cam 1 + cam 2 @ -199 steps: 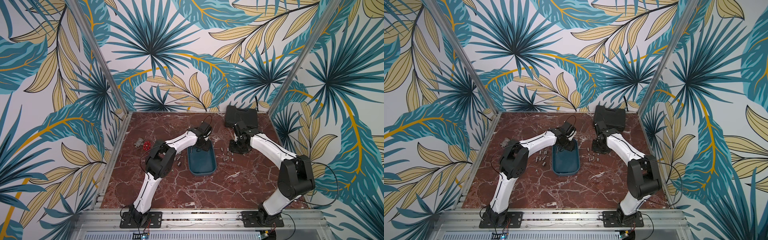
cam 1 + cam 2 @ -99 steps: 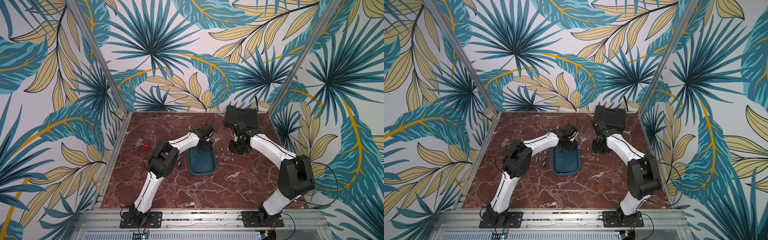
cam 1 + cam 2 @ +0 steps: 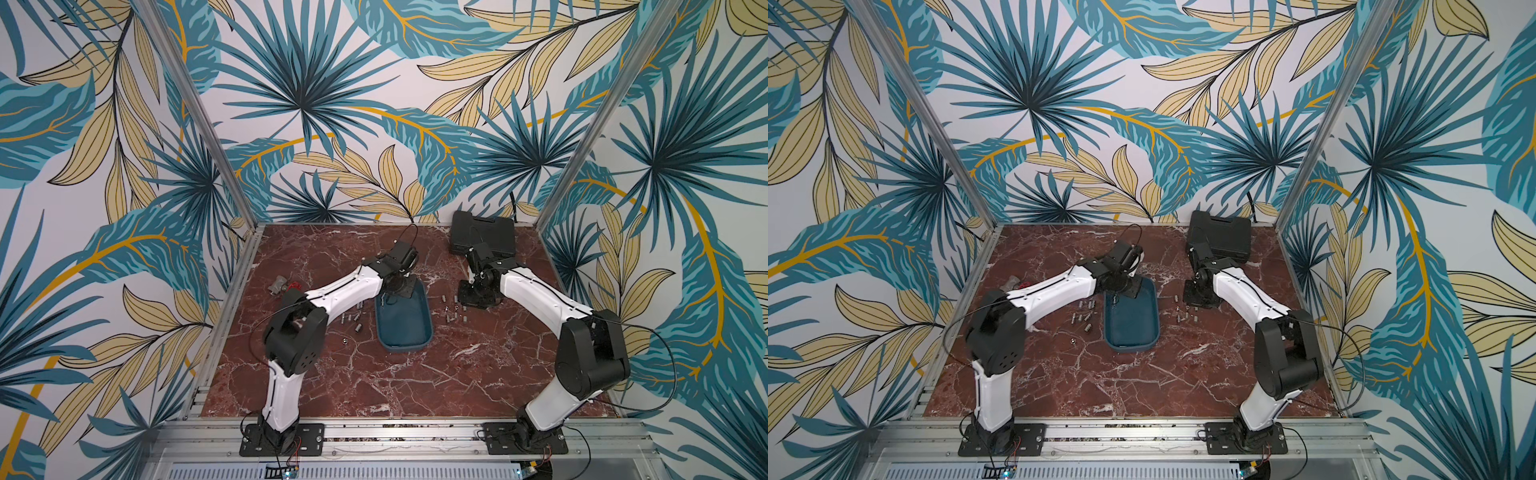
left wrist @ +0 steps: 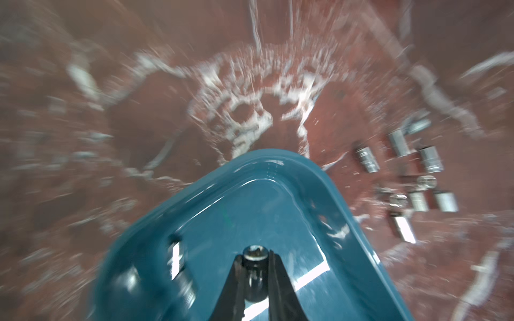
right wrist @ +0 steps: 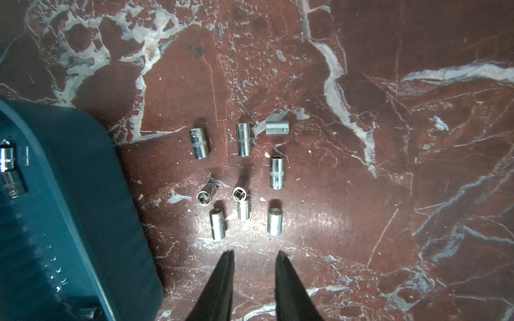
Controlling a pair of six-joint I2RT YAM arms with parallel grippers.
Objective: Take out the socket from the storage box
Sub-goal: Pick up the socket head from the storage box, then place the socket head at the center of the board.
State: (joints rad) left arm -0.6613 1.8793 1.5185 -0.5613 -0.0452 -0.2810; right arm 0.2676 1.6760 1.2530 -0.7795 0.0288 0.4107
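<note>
Top views, left end effector: the left end effector (image 3: 401, 287) dips into the far end of the storage box (image 3: 406, 332); the wrist hides its jaws here.
Top views, right end effector: the right end effector (image 3: 478, 296) sits low over the surface (image 3: 374, 386), well apart from the box, with a black tool case (image 3: 484, 235) behind it.
Left wrist, grip: the fingers are clamped on one socket (image 4: 254, 275), whose open end shows right at the tips, over the box floor. Whether it is clear of the floor, I cannot tell.
Left wrist, neighbour: a second socket (image 4: 178, 258), blurred, lies in the box just beside the fingers.
Left wrist, handling: the socket looks like chromed steel, so rigid, dense for its size, and smooth enough to slip or roll. A pinch across the barrel at mid-length seems the safest hold.
Right wrist, right end effector: the fingers stand apart with nothing between them. Loose sockets (image 5: 276, 173) lie on the surface just ahead of the tips.
</note>
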